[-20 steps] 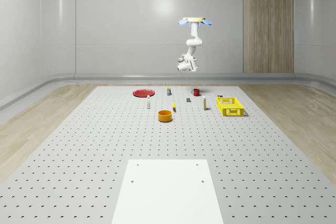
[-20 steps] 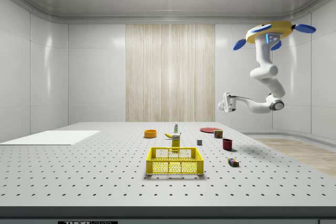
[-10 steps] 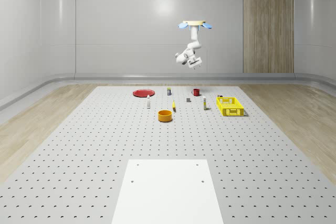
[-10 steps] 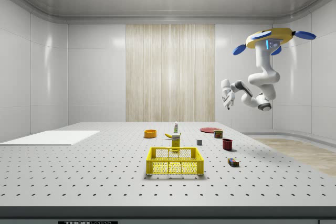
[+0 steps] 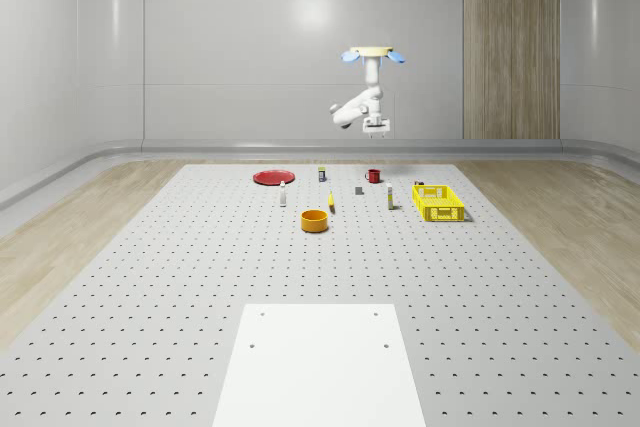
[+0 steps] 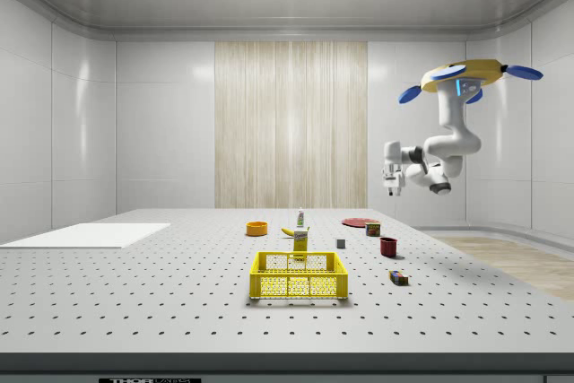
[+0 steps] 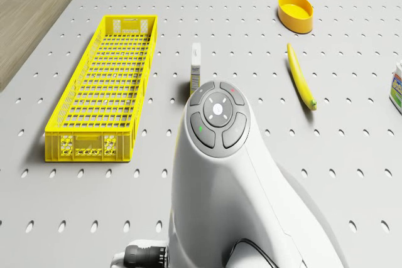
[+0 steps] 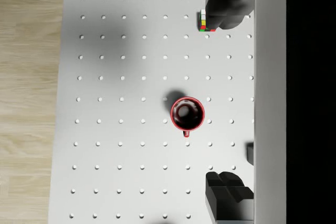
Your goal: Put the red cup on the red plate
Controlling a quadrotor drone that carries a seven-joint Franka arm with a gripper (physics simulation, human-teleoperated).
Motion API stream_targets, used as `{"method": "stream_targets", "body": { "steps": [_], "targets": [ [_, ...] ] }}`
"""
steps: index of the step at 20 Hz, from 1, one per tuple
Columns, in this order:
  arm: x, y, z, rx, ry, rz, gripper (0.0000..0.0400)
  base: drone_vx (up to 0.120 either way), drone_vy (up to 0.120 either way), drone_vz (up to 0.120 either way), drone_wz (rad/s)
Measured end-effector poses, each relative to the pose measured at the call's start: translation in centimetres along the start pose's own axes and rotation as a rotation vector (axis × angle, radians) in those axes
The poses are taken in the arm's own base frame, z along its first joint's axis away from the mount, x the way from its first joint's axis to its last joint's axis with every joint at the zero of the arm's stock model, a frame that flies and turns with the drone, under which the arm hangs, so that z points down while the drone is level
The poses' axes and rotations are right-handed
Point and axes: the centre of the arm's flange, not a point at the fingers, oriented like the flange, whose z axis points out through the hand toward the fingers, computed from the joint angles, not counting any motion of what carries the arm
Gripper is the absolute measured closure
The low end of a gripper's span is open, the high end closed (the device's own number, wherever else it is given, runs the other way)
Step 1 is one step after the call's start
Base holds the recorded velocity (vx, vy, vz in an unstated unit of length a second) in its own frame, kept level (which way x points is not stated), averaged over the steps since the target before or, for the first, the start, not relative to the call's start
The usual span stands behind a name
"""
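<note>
The red cup (image 5: 373,176) stands upright on the perforated table, its handle visible in the wrist view, red cup (image 8: 187,114). The flat red plate (image 5: 272,178) lies apart from it, toward the whole-scene view's left. The drone (image 5: 371,53) hovers high over the table's far end, above the cup. Its arm folds down, and the gripper (image 6: 391,189) points straight down well above the cup (image 6: 388,247). In the wrist view the gripper (image 8: 223,100) is open and holds nothing; its two dark fingers (image 8: 226,3) stand wide apart and the cup sits just beside the line between them.
A yellow basket (image 5: 438,202) stands at the whole-scene view's right of the cup. An orange bowl (image 5: 315,220), a banana (image 7: 301,85) and a carton (image 7: 196,73) lie nearer the middle. A coloured cube (image 8: 202,21) sits close to the cup. A white sheet (image 5: 320,362) covers the near end.
The arm has folded and swung the hand from sideways to straight down over the cup. The drone has sunk a little.
</note>
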Motion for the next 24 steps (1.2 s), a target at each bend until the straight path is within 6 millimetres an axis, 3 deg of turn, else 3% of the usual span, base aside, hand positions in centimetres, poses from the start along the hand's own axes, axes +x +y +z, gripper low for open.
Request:
{"method": "stream_targets", "body": {
  "steps": [6,10,24],
  "targets": [
    [-0.25,-0.25,-0.01,-0.024,0.026,-0.001,0.0000,0.000,0.033,-0.120,0.000],
    [-0.32,-0.31,-0.01,-0.031,0.033,-0.001,0.0000,0.000,0.120,-0.120,0.000],
    [-0.38,-0.37,-0.01,-0.036,0.039,-0.001,0.0000,0.017,-0.011,-0.120,0.000]
  ]
}}
